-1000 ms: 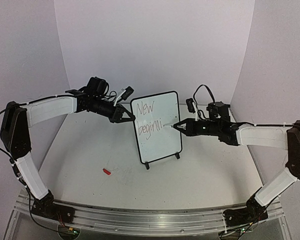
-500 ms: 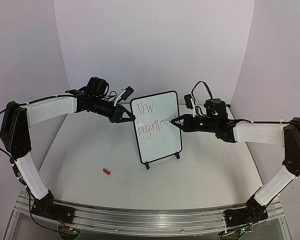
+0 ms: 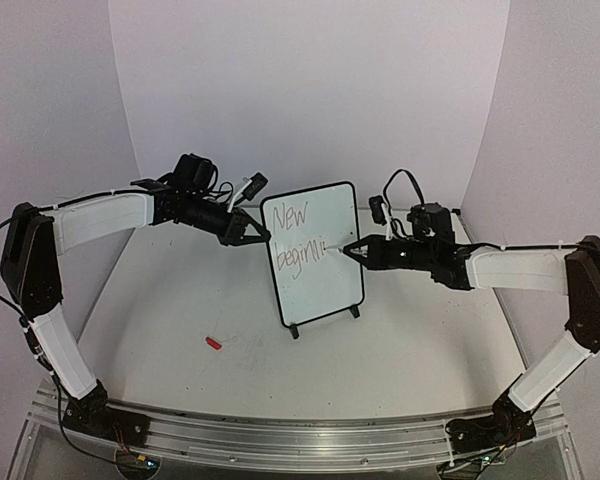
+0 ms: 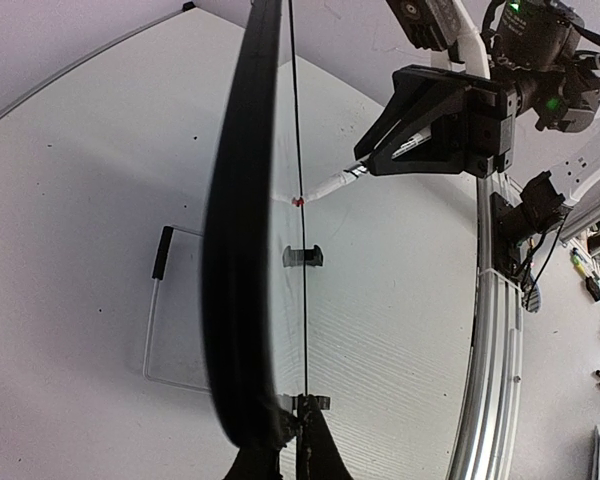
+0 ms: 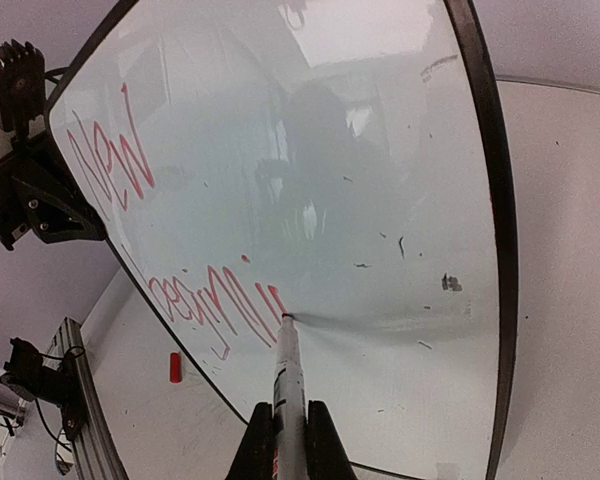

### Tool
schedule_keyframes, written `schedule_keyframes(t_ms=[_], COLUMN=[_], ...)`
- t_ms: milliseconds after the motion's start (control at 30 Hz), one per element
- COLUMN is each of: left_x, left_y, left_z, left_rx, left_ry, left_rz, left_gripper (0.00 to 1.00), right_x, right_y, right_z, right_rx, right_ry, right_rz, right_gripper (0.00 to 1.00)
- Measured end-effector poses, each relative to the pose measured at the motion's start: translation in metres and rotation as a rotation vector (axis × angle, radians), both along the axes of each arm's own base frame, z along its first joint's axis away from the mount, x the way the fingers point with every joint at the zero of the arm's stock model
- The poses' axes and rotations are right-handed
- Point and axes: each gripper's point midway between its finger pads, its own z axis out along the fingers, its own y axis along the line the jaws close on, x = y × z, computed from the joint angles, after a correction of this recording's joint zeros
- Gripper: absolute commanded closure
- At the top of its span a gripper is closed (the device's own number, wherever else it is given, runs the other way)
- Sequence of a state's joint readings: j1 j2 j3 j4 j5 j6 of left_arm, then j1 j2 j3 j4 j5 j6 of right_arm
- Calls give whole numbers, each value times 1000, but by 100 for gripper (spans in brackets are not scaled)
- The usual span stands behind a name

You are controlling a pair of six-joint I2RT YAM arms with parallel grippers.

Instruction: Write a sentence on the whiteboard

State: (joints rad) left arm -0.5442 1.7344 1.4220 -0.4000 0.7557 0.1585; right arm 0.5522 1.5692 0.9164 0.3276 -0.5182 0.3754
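Roughly midway through its writing job, a two-armed robot works on a small whiteboard (image 3: 315,255), which stands on two black feet at the centre of the top view on a pale surface (image 3: 180,320). The left hand (image 3: 260,236) reaches in from the upper left of the frame and is clamped on the board's left edge near the top, apparently to steady it. Its wrist view shows the black frame running up from between its closed fingers. The right hand (image 3: 355,249) comes in from the right of the frame, closed around a marker (image 5: 288,370). The marker's tip touches the board face just right of the last stroke.

The sentence (image 3: 298,248) so far fills two lines in the upper left of the board. They read "New" and, beneath it, about "beginni", red in the right wrist view and darker from above. That second word looks unfinished, and the lower half of the board is blank apart from a few small smudges. By that measure the opening is done, and the rest of the word and whatever follows are left to write.

A small red item (image 3: 214,343), possibly the marker's cap, lies alone on the surface at the lower left of the top view, well apart from the board. No container shows in any view.
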Motion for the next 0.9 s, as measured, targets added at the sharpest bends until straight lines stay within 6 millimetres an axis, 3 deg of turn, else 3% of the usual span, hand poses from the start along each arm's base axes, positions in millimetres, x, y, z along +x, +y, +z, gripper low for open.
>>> schedule_keyframes(t_ms=[467, 900], left_x=[0, -1], left_y=[0, -1], left_z=[0, 1], left_rx=[1, 1], left_ry=[0, -1], left_rz=[0, -2], left_gripper=[100, 100], right_x=[0, 7], right_y=[0, -2], right_z=[1, 20], right_rx=[16, 54], right_ry=[12, -34], right_rz=[-5, -46], right_gripper=[100, 100])
